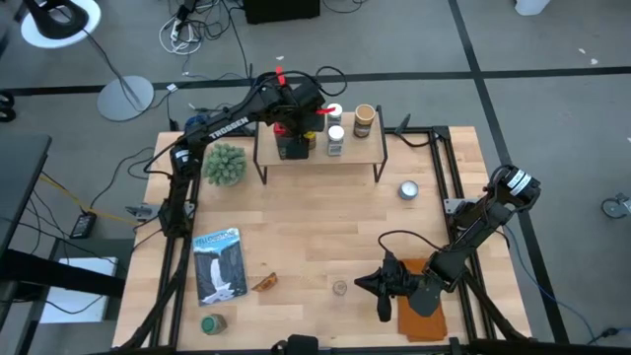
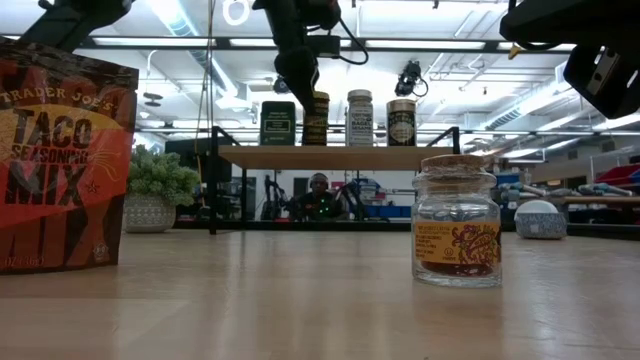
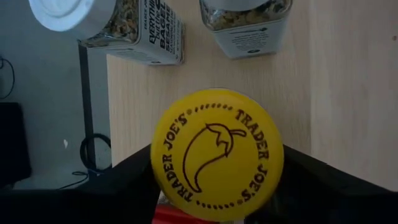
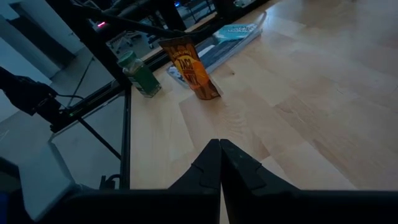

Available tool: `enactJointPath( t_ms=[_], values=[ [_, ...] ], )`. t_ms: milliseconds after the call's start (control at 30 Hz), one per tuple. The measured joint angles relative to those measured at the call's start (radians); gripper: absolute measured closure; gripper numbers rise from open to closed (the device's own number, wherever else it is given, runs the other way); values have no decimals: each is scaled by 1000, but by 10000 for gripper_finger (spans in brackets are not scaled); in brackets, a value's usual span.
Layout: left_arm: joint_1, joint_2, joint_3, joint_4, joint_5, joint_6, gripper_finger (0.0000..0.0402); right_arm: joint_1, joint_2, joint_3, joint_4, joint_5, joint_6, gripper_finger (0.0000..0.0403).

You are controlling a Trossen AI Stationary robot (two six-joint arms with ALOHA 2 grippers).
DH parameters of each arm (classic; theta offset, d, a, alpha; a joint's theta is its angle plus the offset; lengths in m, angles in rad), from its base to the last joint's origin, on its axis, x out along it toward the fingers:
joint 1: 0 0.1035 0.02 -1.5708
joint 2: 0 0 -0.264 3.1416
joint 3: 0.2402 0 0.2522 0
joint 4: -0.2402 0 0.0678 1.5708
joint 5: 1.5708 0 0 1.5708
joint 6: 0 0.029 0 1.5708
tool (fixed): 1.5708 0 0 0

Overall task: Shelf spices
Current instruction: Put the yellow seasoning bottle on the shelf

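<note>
Nearest the low camera, a taco seasoning packet (image 2: 62, 160) and a corked glass jar (image 2: 457, 222) waited unshelved. Five spices stood on the shelf (image 1: 317, 151); the left gripper (image 1: 296, 110) straddled the yellow-lidded jar (image 3: 217, 154), fingers spread. The right gripper (image 4: 220, 155) rested pressed together near the table's front edge.

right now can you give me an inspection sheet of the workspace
surface: wooden table, mostly bare in the middle.
job's things: five spices on the shelf; yellow-lidded jar between the left claw's fingers; small glass jar, taco seasoning packet and green-lidded jar on the table.
clutter: plant ball, round tin, booklet.
grippers: left claw over the shelf; right claw shut, low at the table's near right.
cables: loose on the floor behind.
surroundings: a person seated beyond the shelf.
</note>
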Motion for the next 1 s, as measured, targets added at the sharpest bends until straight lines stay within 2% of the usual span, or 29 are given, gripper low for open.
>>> enactJointPath(
  t_ms=[1000],
  values=[
    [1,0,0,68,-87,53,70,0,0,0,0,0,0,397]
  ],
)
